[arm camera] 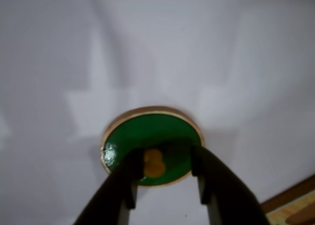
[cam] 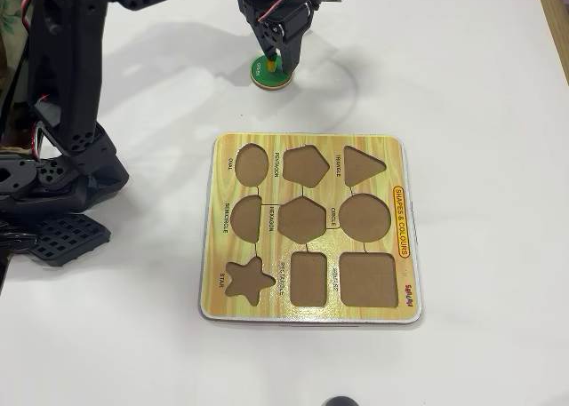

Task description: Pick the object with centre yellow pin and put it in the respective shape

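Note:
The object with centre yellow pin, a green disc point(arm camera: 147, 131) with a pale rim, lies flat on the white table. In the overhead view the disc point(cam: 267, 80) sits above the puzzle board point(cam: 307, 313), apart from it. My gripper point(arm camera: 166, 156) is down over the disc, its two dark fingers point(arm camera: 130, 176) either side of the yellow pin point(arm camera: 154, 163). The pin is close to the left finger, with a gap to the right one, so the gripper is open. From overhead the gripper point(cam: 277, 61) covers the disc's middle. The respective shape, the round CIRCLE cutout point(cam: 364, 218), is empty.
The board's other cutouts, among them oval point(cam: 252, 164) and semicircle point(cam: 248, 218), are all empty. The arm's black base point(cam: 53, 157) fills the left side. A corner of the board point(arm camera: 295, 210) shows at the wrist view's lower right. A small dark object point(cam: 340, 402) sits at the bottom edge.

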`<act>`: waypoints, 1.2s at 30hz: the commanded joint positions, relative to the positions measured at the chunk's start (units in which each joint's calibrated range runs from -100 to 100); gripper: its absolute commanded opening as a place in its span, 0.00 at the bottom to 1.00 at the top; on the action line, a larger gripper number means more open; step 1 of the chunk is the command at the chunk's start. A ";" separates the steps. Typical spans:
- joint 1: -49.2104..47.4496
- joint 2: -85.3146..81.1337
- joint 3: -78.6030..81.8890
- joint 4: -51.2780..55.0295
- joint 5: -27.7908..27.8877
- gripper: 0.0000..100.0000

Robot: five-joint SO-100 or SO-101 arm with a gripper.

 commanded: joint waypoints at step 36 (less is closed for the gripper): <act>0.06 -1.62 0.09 0.22 0.43 0.10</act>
